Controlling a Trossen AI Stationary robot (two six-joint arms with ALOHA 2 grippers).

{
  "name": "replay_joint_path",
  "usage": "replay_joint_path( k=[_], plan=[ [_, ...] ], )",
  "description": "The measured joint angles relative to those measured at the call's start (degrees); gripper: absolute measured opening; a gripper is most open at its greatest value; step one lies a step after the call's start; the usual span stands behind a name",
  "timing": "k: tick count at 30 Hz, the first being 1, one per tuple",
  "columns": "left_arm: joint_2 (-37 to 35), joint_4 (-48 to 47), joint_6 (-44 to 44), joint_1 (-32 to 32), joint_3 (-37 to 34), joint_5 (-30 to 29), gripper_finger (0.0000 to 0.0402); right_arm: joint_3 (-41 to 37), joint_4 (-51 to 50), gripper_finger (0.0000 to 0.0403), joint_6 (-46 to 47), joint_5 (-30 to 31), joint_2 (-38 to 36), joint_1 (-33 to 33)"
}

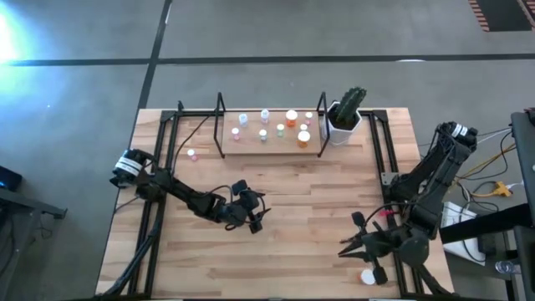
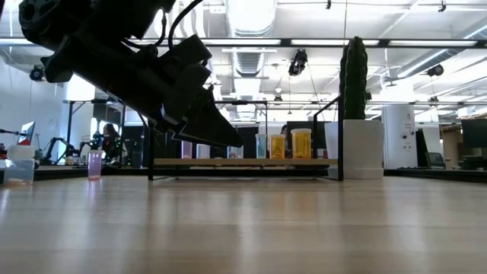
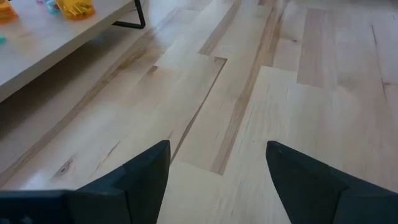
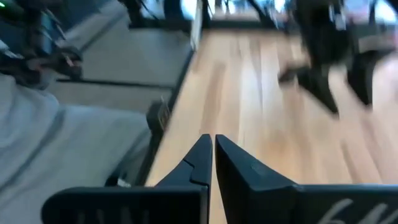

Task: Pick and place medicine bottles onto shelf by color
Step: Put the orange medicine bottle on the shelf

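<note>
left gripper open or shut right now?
Open. In the left wrist view the left gripper shows its two dark fingers set wide apart, with bare table between them and nothing held.

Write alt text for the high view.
Seen from above, a wooden table holds a low shelf carrying most of the bottles, with a cactus pot beside it. One pink bottle stands off the shelf; the left pincer hovers mid-table, open.
</note>
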Motion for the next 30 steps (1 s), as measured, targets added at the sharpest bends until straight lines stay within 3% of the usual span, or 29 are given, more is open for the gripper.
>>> replay_joint_path(
  k=[5,12,22,26,30],
  plan=[
    [0.0,0.1,0.0,0.1,0.0,0.0,0.0249,0.0,-10.6,0.0044,15.4,-5.8,0.0,0.3],
    [0.0,0.2,0.0,1.0,0.0,0.0,0.0249,0.0,-20.7,0.0138,31.5,-18.3,0.1,0.3],
    [0.0,0.4,-0.1,2.6,0.4,1.6,0.0249,0.0,-25.8,0.0257,41.3,-36.0,3.9,1.9],
    [0.0,0.5,-0.1,3.0,0.4,1.9,0.0249,0.0,-26.0,0.0275,45.2,-40.5,6.3,3.9],
    [0.0,1.0,0.0,3.2,0.4,2.0,0.0249,0.0,-24.3,0.0274,47.6,-40.9,9.1,6.3]
  ],
)
